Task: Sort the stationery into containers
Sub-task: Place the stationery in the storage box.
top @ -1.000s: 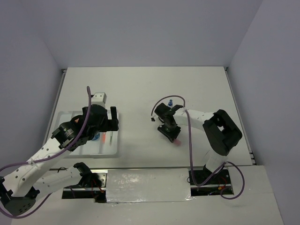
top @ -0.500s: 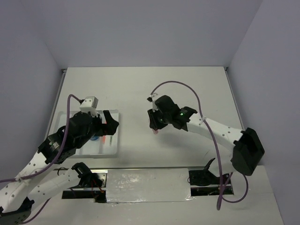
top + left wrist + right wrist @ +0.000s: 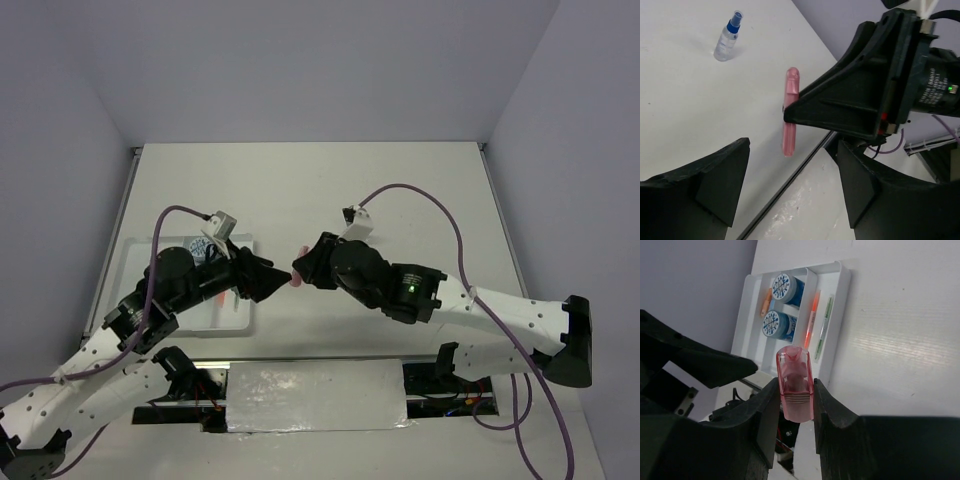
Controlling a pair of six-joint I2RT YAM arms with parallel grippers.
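My right gripper (image 3: 795, 390) is shut on the pink eraser (image 3: 795, 377) and holds it in the air, off the table. In the top view the eraser (image 3: 296, 280) hangs between the right gripper (image 3: 303, 272) and my left gripper (image 3: 278, 277), right of the tray. The left gripper (image 3: 792, 167) is open and empty, its jaws wide, and faces the eraser (image 3: 790, 110). The white divided tray (image 3: 842, 285) holds two blue-and-white pots (image 3: 783, 287) (image 3: 774, 324), an orange pen (image 3: 812, 320), a green pen (image 3: 824, 322) and an orange marker (image 3: 767, 302). The clear blue-capped bottle (image 3: 727, 37) stands on the table.
The tray (image 3: 228, 316) lies at the near left, partly under the left arm. A metal strip (image 3: 315, 395) runs along the table's near edge between the arm bases. Both arms reach toward each other over the near middle.
My right arm has swung left and up with the eraser, from the middle of the table to beside the tray. My left gripper has risen off the tray and turned right to face it.
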